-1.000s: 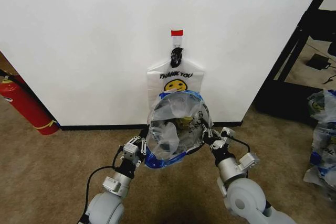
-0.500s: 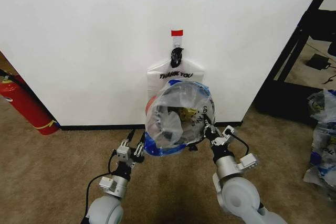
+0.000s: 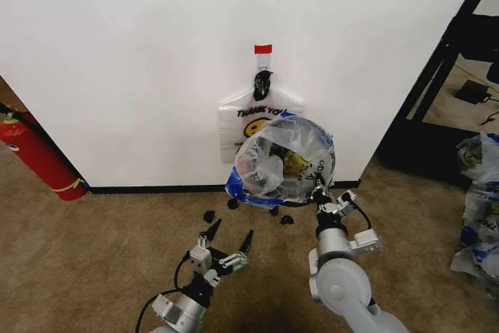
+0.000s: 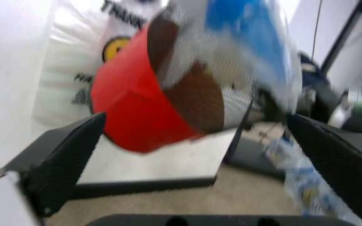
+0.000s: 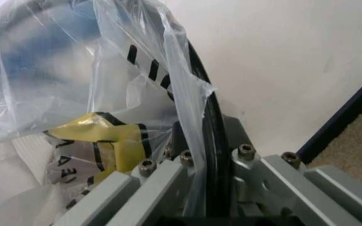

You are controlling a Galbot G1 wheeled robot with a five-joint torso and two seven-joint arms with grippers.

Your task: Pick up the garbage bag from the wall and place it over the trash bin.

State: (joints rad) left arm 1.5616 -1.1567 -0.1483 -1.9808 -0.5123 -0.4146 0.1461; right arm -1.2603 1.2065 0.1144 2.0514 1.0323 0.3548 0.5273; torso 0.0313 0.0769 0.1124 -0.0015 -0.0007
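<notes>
The trash bin (image 3: 284,163), black with a translucent garbage bag (image 3: 273,173) with blue print pulled over its rim, hangs tipped in the air in front of the wall (image 3: 140,68). My right gripper (image 3: 319,189) is shut on its lower right rim; up close the rim and plastic run between the fingers (image 5: 200,141). The left gripper (image 3: 231,233) stands open low over the carpet, apart from the bin. Past its fingers (image 4: 61,160) the bin's red base (image 4: 130,103) shows. Another "THANK YOU" bag (image 3: 257,115) hangs from the hook (image 3: 263,82) under a red tape strip.
A red fire extinguisher (image 3: 35,154) leans at the wall on the left. Small black bits (image 3: 232,203) lie on the carpet under the bin. A black rack frame (image 3: 437,68) stands at the right, with filled plastic bags (image 3: 479,208) on the floor by it.
The left gripper has let go of the bin, opened and drawn back and down. The right gripper has carried the bin up and to the right. Black bits now show on the carpet.
</notes>
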